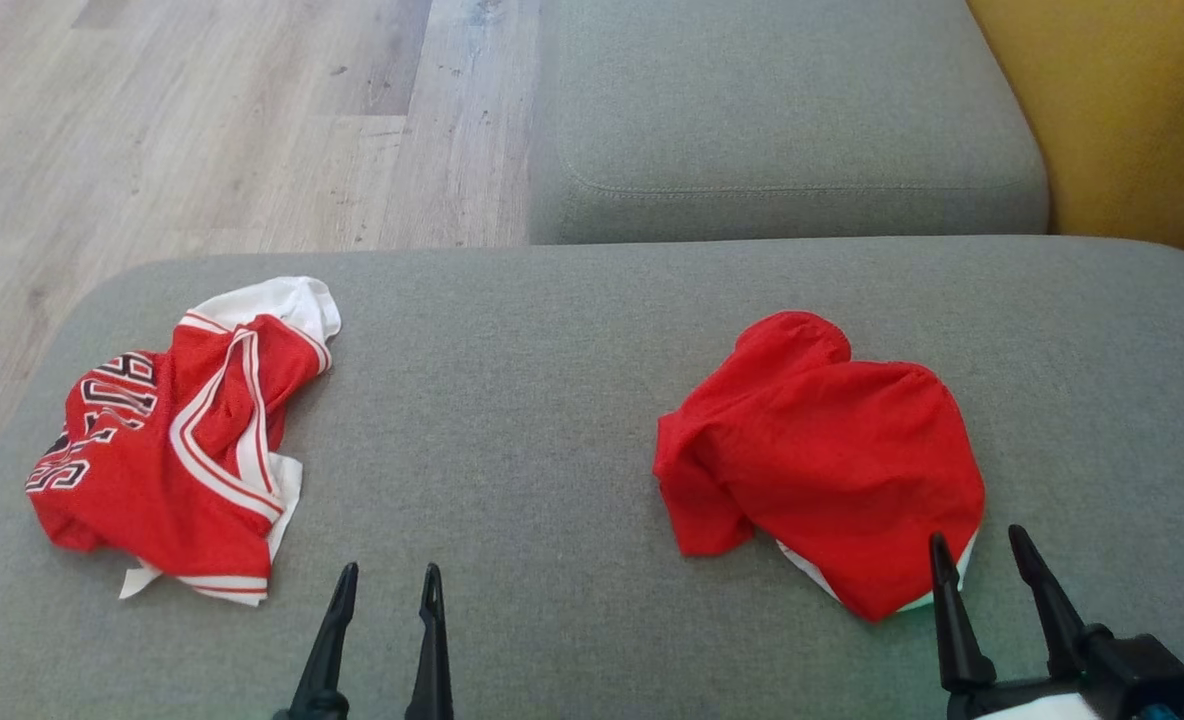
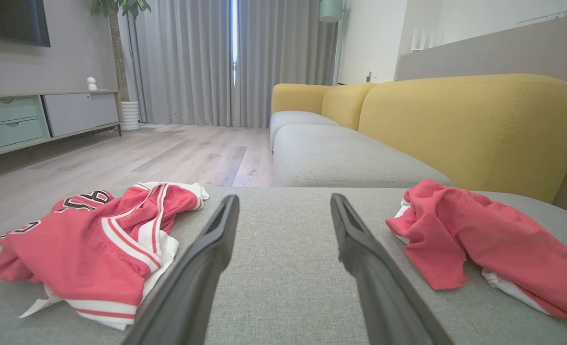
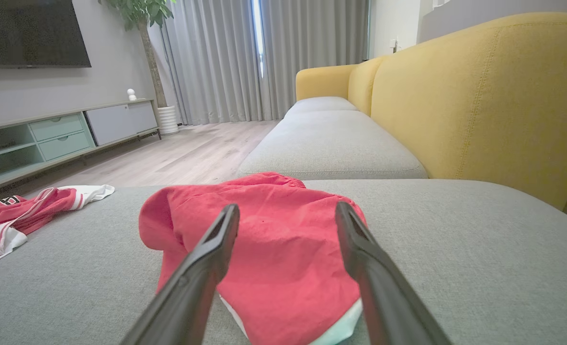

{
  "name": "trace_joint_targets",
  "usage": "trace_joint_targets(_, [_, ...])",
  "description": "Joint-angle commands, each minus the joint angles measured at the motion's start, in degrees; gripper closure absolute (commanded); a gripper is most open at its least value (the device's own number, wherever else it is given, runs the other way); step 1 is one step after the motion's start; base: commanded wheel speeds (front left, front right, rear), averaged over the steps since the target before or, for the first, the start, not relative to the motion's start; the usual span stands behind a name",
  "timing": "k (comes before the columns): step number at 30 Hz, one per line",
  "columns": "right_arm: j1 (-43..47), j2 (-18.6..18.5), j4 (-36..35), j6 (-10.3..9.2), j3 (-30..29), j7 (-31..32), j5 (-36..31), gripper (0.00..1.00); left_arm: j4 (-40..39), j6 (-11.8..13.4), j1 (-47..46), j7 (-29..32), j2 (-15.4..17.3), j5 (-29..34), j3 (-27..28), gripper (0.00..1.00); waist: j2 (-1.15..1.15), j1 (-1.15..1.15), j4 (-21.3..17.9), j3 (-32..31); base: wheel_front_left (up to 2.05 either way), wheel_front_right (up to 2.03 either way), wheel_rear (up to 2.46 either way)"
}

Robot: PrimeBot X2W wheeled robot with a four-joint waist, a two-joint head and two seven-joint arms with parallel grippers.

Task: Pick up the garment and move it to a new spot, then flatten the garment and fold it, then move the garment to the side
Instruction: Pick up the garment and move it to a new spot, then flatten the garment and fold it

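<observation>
the wide grey cushion (image 1: 512, 400) carries two crumpled red garments, well apart; the striped red garment (image 1: 172, 440), with white bands and dark lettering, lies bunched toward the robot's left end, a white flap turned out at its far edge; the plain red garment (image 1: 832, 450) lies in a rounded heap toward the right, a sliver of white showing under its near edge; bare grey fabric lies between the two; the left gripper (image 1: 390, 572) hangs low over that bare stretch, its two dark fingers apart and holding nothing, the striped red garment off to its left and untouched; the right gripper (image 1: 979, 538) has its fingers spread wide too, empty, the tips at the near edge of the plain red garment; in the right wrist view the red cloth lies straight ahead, between and below the fingers, though whether the tips touch it cannot be told; beyond the cushion sits a second grey seat (image 1: 782, 120) with a yellow backrest (image 1: 1132, 110) along its right, and pale wood floor (image 1: 202, 120) to the left
</observation>
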Motion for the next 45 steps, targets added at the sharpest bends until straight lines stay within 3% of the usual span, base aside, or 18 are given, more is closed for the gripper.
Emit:
trace_joint_targets(1, [-1.78, -0.53, -1.89, 0.29, 1.34, -0.62, -0.46, 0.00, -1.61, 0.27, -2.35, -0.54, -0.24, 0.59, 1.62, 0.00, 0.00, 0.00, -0.01, 0.01, 0.00, 0.00, 0.00])
trace_joint_targets(20, [-2.07, -0.53, -1.45, 0.29, 1.29, -0.62, -0.83, 0.00, -0.90, -0.21, -2.61, -0.54, -0.25, 0.92, 1.65, 0.00, 0.00, 0.00, -0.43, 0.33, 0.00, 0.00, 0.00])
trace_joint_targets(29, [-5.66, -0.53, 0.13, 0.29, 0.73, -0.62, -0.46, 0.00, -2.07, -0.05, -5.11, -0.54, -0.25, 1.91, -0.34, 0.00, 0.00, 0.00, -0.60, 4.48, 0.00, 0.00, 0.00])
trace_joint_targets(37, [-18.07, -0.53, 9.88, 0.29, -2.99, -0.62, -1.06, 0.00, -2.70, 1.21, -9.10, -0.55, -0.25, 2.29, -3.60, 0.00, 0.00, 0.00, -0.42, 11.42, 0.00, 0.00, 0.00])
trace_joint_targets(45, [-34.41, -4.97, 30.47, 0.29, -6.60, 0.87, 2.75, 0.00, -2.36, 1.99, -12.42, -0.55, -0.25, 2.53, -6.22, 0.00, 0.00, 0.00, 0.48, 15.61, 0.00, 0.00, 0.00])
